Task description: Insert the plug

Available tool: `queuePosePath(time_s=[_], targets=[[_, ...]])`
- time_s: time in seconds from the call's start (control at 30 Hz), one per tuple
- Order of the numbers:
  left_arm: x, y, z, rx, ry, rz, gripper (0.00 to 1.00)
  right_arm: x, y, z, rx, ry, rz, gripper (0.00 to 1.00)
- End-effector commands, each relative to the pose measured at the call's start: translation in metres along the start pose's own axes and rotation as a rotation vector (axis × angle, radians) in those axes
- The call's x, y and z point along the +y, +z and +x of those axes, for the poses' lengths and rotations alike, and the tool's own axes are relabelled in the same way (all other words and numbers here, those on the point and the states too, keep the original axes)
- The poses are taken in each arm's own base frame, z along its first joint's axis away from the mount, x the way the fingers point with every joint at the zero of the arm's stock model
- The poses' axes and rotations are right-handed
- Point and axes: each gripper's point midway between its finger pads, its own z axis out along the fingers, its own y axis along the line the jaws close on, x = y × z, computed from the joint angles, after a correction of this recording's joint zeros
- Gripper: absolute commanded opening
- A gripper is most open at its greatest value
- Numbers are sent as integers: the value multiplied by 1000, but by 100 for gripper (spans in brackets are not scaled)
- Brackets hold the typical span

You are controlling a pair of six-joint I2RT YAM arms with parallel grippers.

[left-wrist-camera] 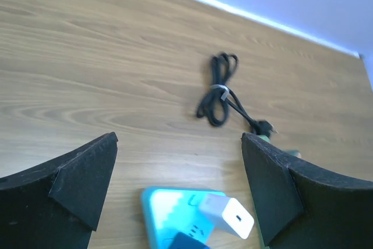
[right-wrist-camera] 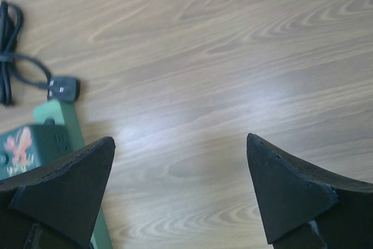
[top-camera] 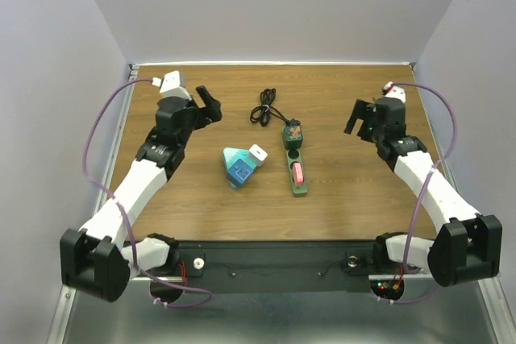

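Blue block (left-wrist-camera: 169,214) cut off at btm; green strip (right-wrist-camera: 41,138) half off-frame

- No word, brand name or number could be read in any of the three views.
- The green power strip (top-camera: 295,165), near the middle of the table, had a dark green cube with a red-orange printed mark (right-wrist-camera: 17,146) at its far end. In the right wrist view it looked like a small emblem, too blurred to make out as letters.
- The blue block (top-camera: 236,168), just left of the strip, showed a pale zigzag pattern (left-wrist-camera: 175,218) on its top face, not lettering.
- The white charger (top-camera: 257,154), touching that block, showed only a white face with a small dark slot.
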Motion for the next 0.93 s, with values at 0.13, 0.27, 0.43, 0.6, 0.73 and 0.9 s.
queuePosePath(time_s=[0.13,0.27,0.43,0.6,0.73,0.9], targets=[[42,-49,-56,-183,28,-184,99,-32,-4,-52,-118,130,-75,100],[50,-59,-66,-208,43,-239,99,-25,-8,-57,-119,138,-123,100],[59,-70,-74,-250,61,-281,99,-25,-15,-64,-148,125,-125,100],[61,-77,-83,-282,69,-300,99,-25,-22,-74,-177,121,-129,100],[62,-77,-85,-286,79,-309,99,-24,-23,-74,-178,121,-131,100],[68,-80,-88,-315,50,-344,99,-33,-25,-77,-199,122,-84,100]])
